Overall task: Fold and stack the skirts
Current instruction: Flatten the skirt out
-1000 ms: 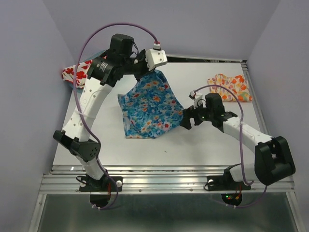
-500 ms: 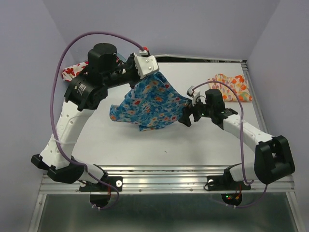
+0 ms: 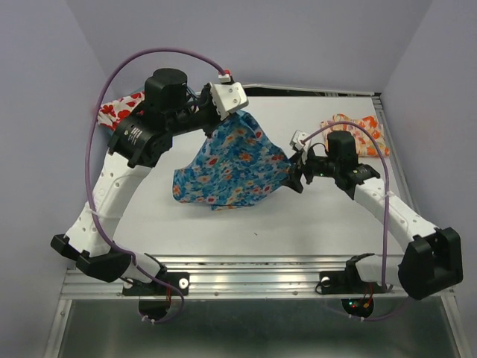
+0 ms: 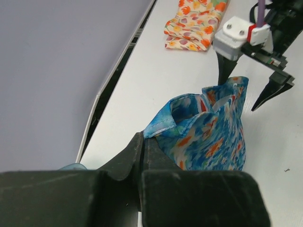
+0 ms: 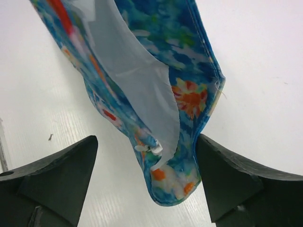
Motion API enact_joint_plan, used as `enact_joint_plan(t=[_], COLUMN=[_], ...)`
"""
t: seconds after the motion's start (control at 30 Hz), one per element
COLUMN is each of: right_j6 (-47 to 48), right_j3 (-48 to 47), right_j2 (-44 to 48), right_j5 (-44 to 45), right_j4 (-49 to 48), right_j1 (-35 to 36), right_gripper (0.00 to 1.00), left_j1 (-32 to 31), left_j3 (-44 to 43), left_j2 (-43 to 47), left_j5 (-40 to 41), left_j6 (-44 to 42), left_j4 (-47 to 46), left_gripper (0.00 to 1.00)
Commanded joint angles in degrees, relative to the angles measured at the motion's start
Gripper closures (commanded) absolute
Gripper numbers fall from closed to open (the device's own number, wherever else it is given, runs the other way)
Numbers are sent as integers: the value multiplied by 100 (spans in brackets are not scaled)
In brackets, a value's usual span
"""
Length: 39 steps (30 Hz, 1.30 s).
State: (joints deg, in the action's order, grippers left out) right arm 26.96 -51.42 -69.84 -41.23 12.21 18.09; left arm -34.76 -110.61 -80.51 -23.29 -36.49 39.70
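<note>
The blue skirt (image 3: 231, 160) with multicoloured flowers hangs between my two grippers, its lower left end near the table. My left gripper (image 3: 237, 112) is shut on its top corner (image 4: 156, 125) and holds it up. My right gripper (image 3: 296, 173) is open, its fingers wide apart on either side of the skirt's right corner (image 5: 182, 182); the cloth touches the right finger (image 5: 236, 184). The orange-yellow skirt (image 3: 356, 134) lies bunched at the far right, also in the left wrist view (image 4: 196, 21). The white skirt with red poppies (image 3: 119, 108) lies at the far left edge.
A raised rail (image 3: 313, 91) runs along the table's far edge, and lilac walls close in on three sides. A metal rail (image 3: 253, 268) with the arm bases lines the near edge. A bit of teal plastic (image 4: 71, 166) shows by the left wall.
My left arm swung its elbow out to the left and raised the blue skirt a little. The skirt now hangs loosely. My right gripper moved slightly right and up at the skirt's corner.
</note>
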Motion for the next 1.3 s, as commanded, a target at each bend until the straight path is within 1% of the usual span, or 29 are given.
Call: enact_joint_plan(t=[0.0, 0.07, 0.13, 0.23, 0.3, 0.4, 0.43, 0.47, 0.53, 0.57, 0.63, 0.67, 0.7, 0.73, 0.83, 0.87, 0.93, 0.97, 1.0, 1.1, 1.17, 1.2, 1.27], right_j6=[591, 810, 872, 943, 838, 706, 679, 653, 609, 548, 521, 521, 503, 486, 415, 424, 424, 424, 424, 529, 573, 634, 687], right_j3=[-412, -518, -597, -528, -510, -501, -492, -509, -562, -623, -668, -685, -685, -746, -1106, -1229, -1536, -1903, -2107, -2933, -3364, -3853, -4365], right_j2=[-642, -819, -1013, -988, -952, -961, -961, -987, -1013, -1031, -988, -944, -865, -856, -1013, -1092, -1259, -1451, -1549, -1953, -2208, -2514, -2858], right_j5=[-342, -298, -52, 255, 352, 318, 292, 265, 64, -24, 80, 220, 621, 825, 1222, 1310, 1574, 1653, 1784, 2031, 2251, 2451, 2716], right_j4=[396, 440, 484, 467, 467, 449, 432, 379, 379, 388, 396, 396, 388, 362, 370, 361, 361, 370, 379, 379, 440, 467, 493], right_j1=[2, 2, 2, 2, 2, -112, -112, -112, -112, -112, -112, -165, -165, -165, -665, -770, -947, -1078, -1079, -1141, -1141, -1141, -1141], right_gripper=[8, 3, 1, 1, 3, 18, 25, 38, 51, 70, 92, 99, 99, 99, 99, 99, 99, 99, 99, 99, 99, 99, 99], left_j1=[22, 31, 40, 49, 75, 93, 110, 110, 119, 128, 163, 206, 276, 364, 970, 1319, 1629, 1761, 1954, 2122, 2184, 2237, 2307], left_j3=[-84, -93, -40, 39, 74, 136, 197, 241, 355, 382, 505, 566, 697, 751, 821, 830, 1005, 1102, 1303, 1568, 1613, 1438, 1157], left_j2=[106, 106, 167, 255, 290, 387, 430, 466, 527, 536, 571, 598, 607, 615, 396, 317, 142, 106, 45, -78, -341, -473, -965], left_j5=[-334, -343, -395, -431, -431, -431, -440, -440, -361, -300, 86, 209, 298, 429, 299, 238, 158, 141, 166, 114, 351, 464, 571], left_j6=[221, 230, 169, 160, 142, 169, 177, 221, 274, 326, 405, 449, 546, 616, 915, 1011, 1362, 1460, 1565, 1374, 1372, 1364, 1364], left_j4=[-463, -428, -411, -419, -402, -446, -472, -516, -630, -709, -815, -885, -1025, -1096, -1131, -1149, -1394, -1552, -1875, -2491, -2852, -3054, -3214], left_gripper=[100, 100, 100, 100, 100, 100, 100, 100, 100, 100, 100, 100, 100, 100, 100, 100, 100, 100, 100, 100, 100, 100, 100])
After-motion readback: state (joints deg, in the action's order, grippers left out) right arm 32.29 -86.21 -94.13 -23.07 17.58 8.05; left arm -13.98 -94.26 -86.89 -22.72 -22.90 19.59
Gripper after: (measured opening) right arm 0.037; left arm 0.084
